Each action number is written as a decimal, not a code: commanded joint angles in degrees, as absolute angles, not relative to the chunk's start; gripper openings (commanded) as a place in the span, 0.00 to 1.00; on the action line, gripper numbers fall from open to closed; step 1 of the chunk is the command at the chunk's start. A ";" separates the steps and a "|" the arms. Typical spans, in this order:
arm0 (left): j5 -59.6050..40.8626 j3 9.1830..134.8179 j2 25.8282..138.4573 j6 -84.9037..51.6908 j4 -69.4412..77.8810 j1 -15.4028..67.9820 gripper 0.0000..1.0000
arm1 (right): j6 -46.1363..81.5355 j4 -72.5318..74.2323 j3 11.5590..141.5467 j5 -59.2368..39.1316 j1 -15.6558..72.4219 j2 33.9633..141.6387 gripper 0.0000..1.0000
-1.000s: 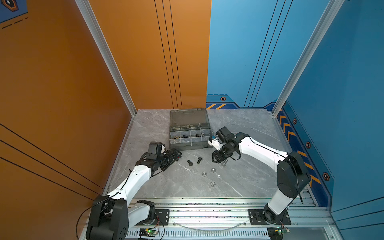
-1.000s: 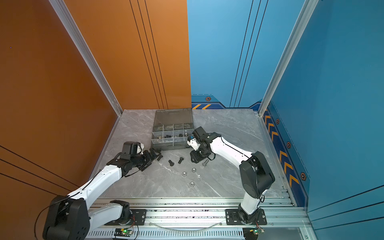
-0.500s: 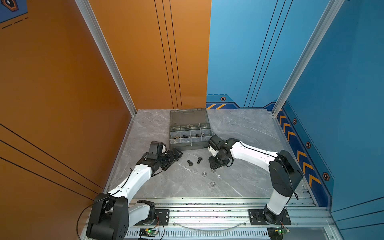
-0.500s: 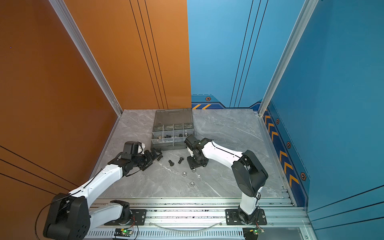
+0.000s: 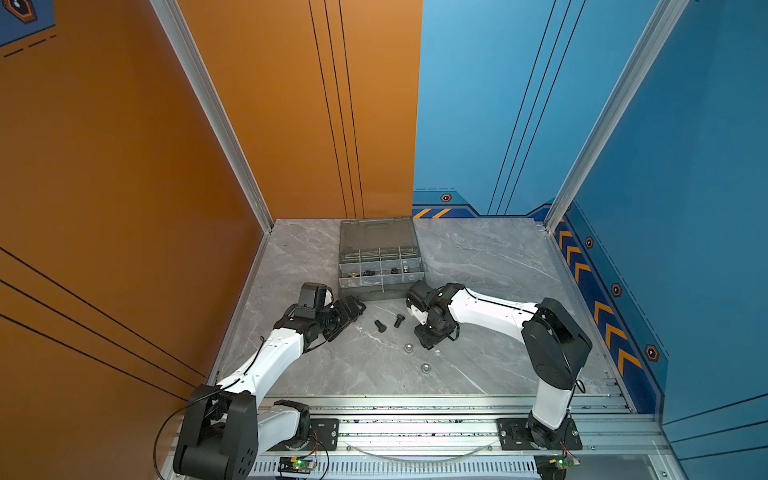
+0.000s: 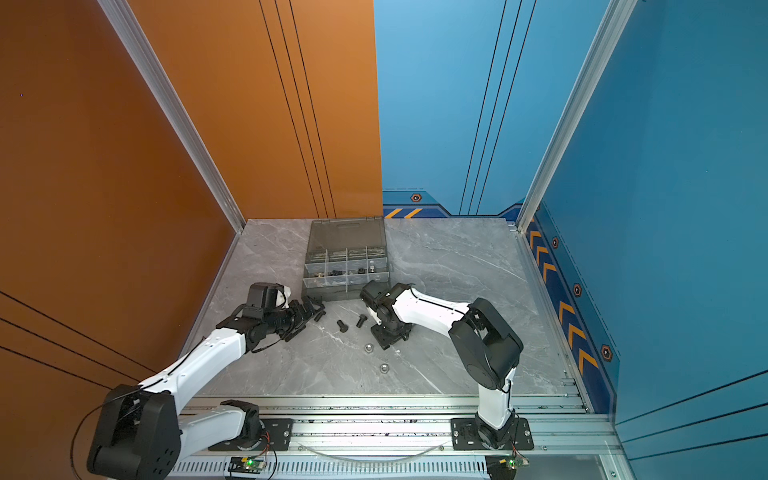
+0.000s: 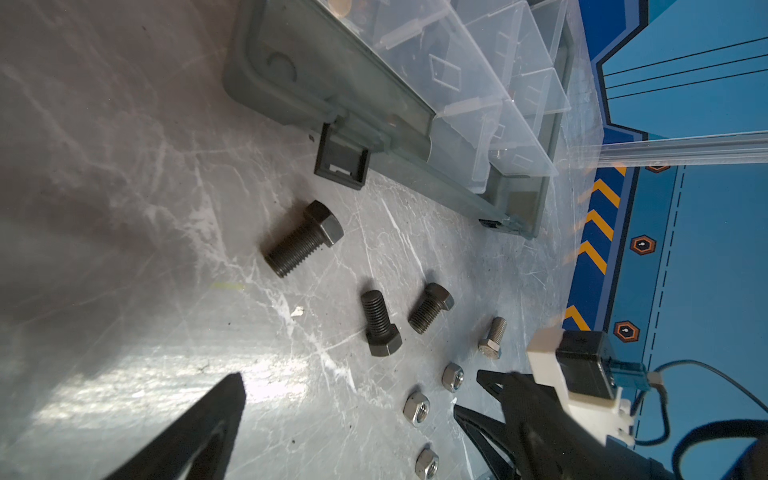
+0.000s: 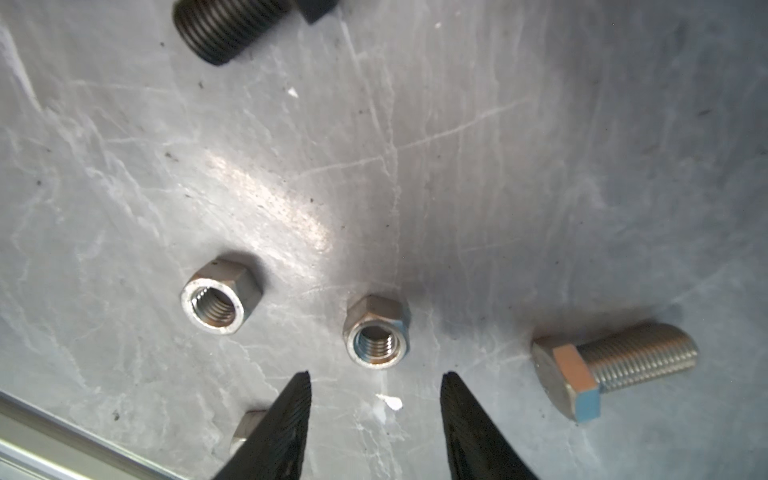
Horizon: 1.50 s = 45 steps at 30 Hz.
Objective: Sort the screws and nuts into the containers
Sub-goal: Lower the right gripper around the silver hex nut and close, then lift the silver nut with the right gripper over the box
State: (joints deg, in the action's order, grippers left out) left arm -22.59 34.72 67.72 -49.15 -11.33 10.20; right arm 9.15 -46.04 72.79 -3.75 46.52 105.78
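Right claw (image 8: pixel 376 376) stands open, tips just beside a silver nut (image 8: pixel 377 334) on the tabletop (image 8: pixel 498 166). Left claw (image 7: pixel 357 374) gapes wide, empty.

My right claw (image 8: pixel 376 376) has matte black fingers (image 8: pixel 286 428), and my left claw (image 7: pixel 357 374) is the same black. The table (image 5: pixel 498 270) under them is grey marble veined with white. On it the nuts (image 8: pixel 376 332) are shiny silver, the hex-head bolt (image 8: pixel 615 365) is silver too, and the three stubby bolts (image 7: pixel 380 324) are dull black. The organiser case (image 5: pixel 380 293) is dark grey, its lid (image 5: pixel 376 232) smoky and translucent, its dividers (image 7: pixel 478 95) clear. My arms (image 5: pixel 274 357) are white with black joints. The left wall (image 5: pixel 124 166) is orange with thin dark lines. The right wall (image 5: pixel 685 166) is blue, with a darker band (image 5: pixel 602 316) of orange chevrons and hexagon marks.
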 commanded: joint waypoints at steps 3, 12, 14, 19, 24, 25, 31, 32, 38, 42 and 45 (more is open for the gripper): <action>-22.64 35.24 66.71 -49.13 -11.59 10.46 0.98 | 5.36 -47.07 73.48 -1.26 46.99 107.31 0.53; -22.24 35.07 65.41 -49.04 -12.44 10.37 0.98 | 5.35 -45.31 73.60 -1.46 47.79 108.17 0.52; -22.22 35.06 65.31 -49.20 -12.45 10.32 0.98 | 5.64 -44.93 73.71 -0.89 47.97 108.35 0.52; -22.20 35.53 65.31 -49.13 -12.99 10.60 0.98 | 5.98 -44.76 73.59 0.50 48.30 109.21 0.50; -21.82 35.35 65.12 -49.26 -13.01 10.60 0.98 | 5.82 -44.10 73.22 0.68 48.21 109.94 0.48; -21.85 35.33 65.19 -49.31 -13.00 10.56 0.98 | 5.73 -43.94 73.28 0.49 48.17 110.14 0.48; -21.79 35.51 65.35 -49.21 -13.32 10.67 0.98 | 5.78 -42.99 73.36 0.13 48.16 110.89 0.45; -21.80 35.55 65.35 -49.21 -13.27 10.70 0.98 | 5.77 -42.97 73.45 0.09 48.12 110.99 0.44; -21.66 35.60 65.56 -49.21 -13.30 10.68 0.98 | 5.80 -42.68 73.48 -0.10 47.73 111.51 0.40; -21.70 35.60 65.70 -49.20 -13.27 10.68 0.98 | 5.80 -42.71 73.40 -0.48 47.44 111.80 0.34; -21.68 35.64 65.74 -49.39 -13.18 10.67 0.98 | 5.89 -42.76 73.44 -0.85 47.12 111.82 0.22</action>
